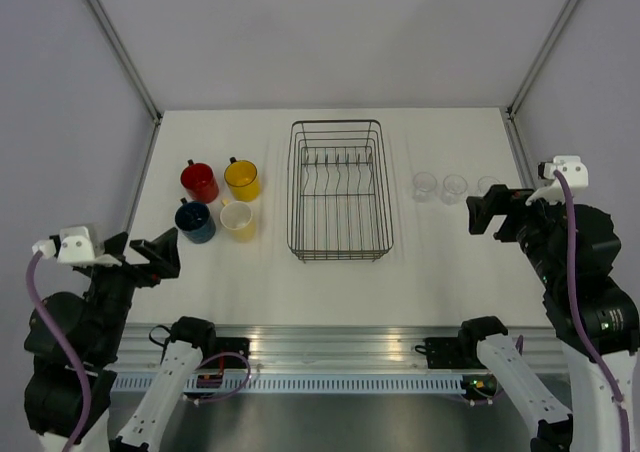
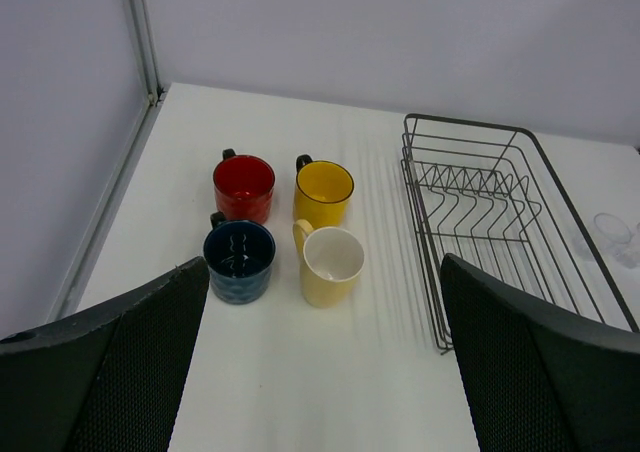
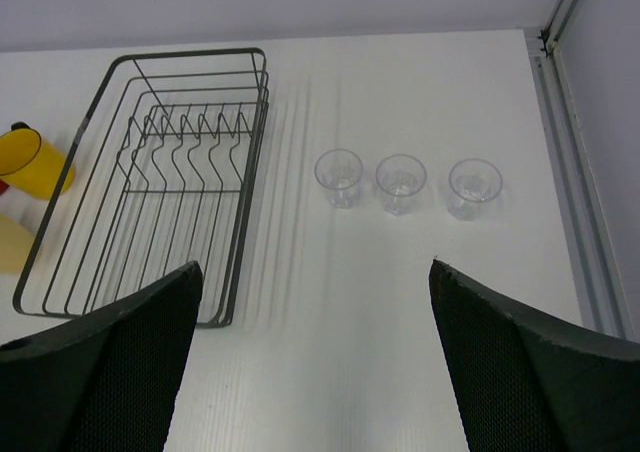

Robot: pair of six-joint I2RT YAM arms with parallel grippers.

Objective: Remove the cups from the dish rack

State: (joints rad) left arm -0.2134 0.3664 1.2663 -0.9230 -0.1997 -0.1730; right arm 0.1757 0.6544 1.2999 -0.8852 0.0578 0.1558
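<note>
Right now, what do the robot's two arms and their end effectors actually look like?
The left arm and right arm are chunky black links, with white links near the bases. A purple cable trails along each, and a white block sits at each wrist. The left end effector and right end effector have two broad black fingers with fine mesh-textured faces.

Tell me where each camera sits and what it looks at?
Top: high behind the robot, looking down on the table; left claw and right claw show.
Left wrist: looks forward at four mugs; its claw's fingers show.
Right wrist: looks at three glasses; its fingers show.
All three share the dish rack.
</note>
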